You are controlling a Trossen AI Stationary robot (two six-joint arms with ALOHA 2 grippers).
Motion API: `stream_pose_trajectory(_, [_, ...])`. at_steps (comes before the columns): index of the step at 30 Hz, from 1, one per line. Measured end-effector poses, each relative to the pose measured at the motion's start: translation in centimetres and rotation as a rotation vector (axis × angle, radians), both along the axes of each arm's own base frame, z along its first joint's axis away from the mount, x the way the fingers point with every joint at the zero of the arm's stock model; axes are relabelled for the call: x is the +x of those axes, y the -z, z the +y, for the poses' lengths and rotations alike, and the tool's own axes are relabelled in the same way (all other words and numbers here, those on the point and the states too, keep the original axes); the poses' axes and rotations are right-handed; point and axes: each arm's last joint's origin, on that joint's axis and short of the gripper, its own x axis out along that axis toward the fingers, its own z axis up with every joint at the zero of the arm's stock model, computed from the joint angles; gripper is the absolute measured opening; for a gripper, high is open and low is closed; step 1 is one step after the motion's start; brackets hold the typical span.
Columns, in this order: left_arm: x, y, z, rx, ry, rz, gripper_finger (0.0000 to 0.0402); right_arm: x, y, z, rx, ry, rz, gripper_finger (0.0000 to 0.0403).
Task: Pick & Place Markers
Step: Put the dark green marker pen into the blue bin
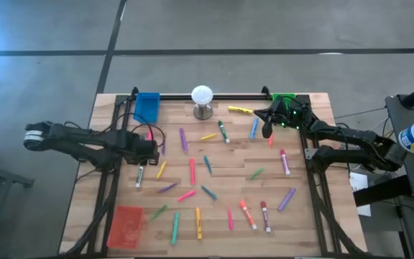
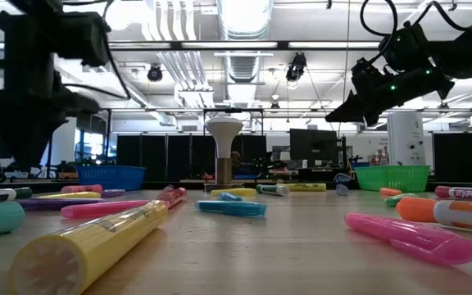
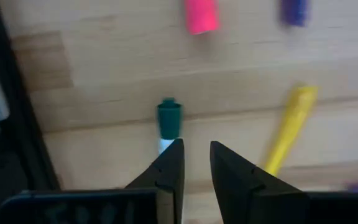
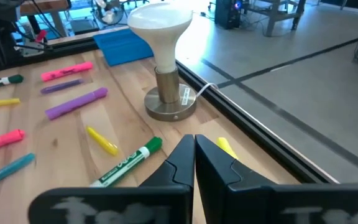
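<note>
Under the left gripper point(image 3: 196, 163), a green-capped white marker point(image 3: 168, 121) lies half hidden behind one finger, its jaws narrowly parted and empty. Roughly two dozen markers point(image 1: 192, 171) (thin, many-coloured) are scattered across the table point(image 1: 300, 223). The right gripper point(image 1: 267, 130), jaws together, hovers beside three.
</note>
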Motion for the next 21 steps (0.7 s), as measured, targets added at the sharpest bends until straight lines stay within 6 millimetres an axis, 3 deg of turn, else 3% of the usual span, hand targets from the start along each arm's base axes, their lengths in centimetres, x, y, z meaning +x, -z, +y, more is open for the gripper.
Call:
stream_pose_trajectory(11, [-0.6, 2.5, 0.0, -0.011, -0.067, -0.014, 0.0071, 0.0, 0.1, 0.1, -0.001, -0.003, 0.002, 0.0008])
stream_pose_trajectory(21, [-1.0, 3.4, -0.1, -0.010, -0.083, 0.001, 0.0072, 0.0, 0.1, 0.1, -0.001, -0.003, 0.002, 0.0008])
